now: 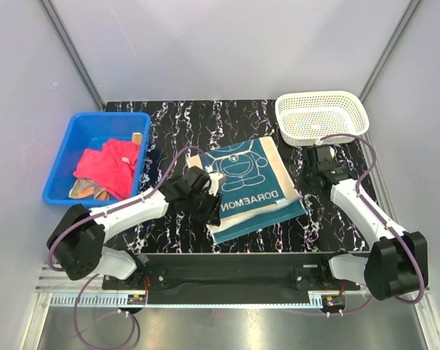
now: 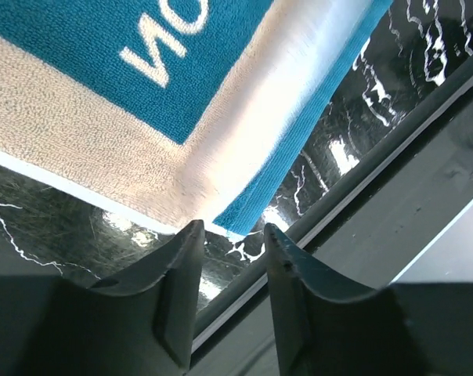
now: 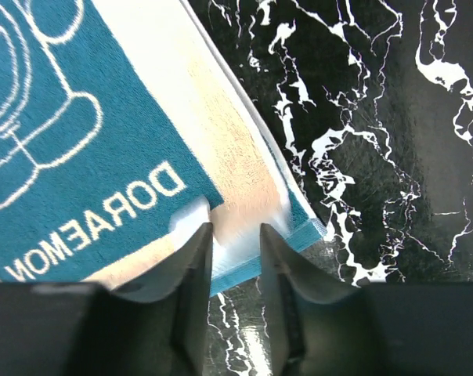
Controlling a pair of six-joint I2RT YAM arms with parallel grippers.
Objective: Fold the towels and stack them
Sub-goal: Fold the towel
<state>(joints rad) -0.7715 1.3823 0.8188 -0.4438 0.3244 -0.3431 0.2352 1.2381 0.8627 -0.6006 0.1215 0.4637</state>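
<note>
Teal towel (image 1: 250, 188), apparently at the close of a fold. Left tool (image 2: 232, 229): jaws parted with nothing pinched between them, tips low over the bench (image 1: 176, 124) and just short of the towel's near-left corner, where a beige-bordered layer lay over a teal one. Right tool (image 3: 233, 229): jaws likewise parted and empty, poised over the near-right corner, above the beige border beside the white lettering. Paired corner positions suited a two-arm fold, each tool governing one end of the same edge so that the cloth would land square; the stacked edges suggested that at least one fold was complete. The towel lay flat at mid-bench, cartoon face up, between the arms. Outward to the left, a blue bin (image 1: 58, 168) held the pink-red towel (image 1: 109, 164), crumpled, with the orange-peach towel (image 1: 85, 191) partly beneath it; both appeared unfolded. Outward to the far right stood a white basket (image 1: 355, 122), its contents too small to tell. Judged progress: first towel nearly done, two remaining.
</note>
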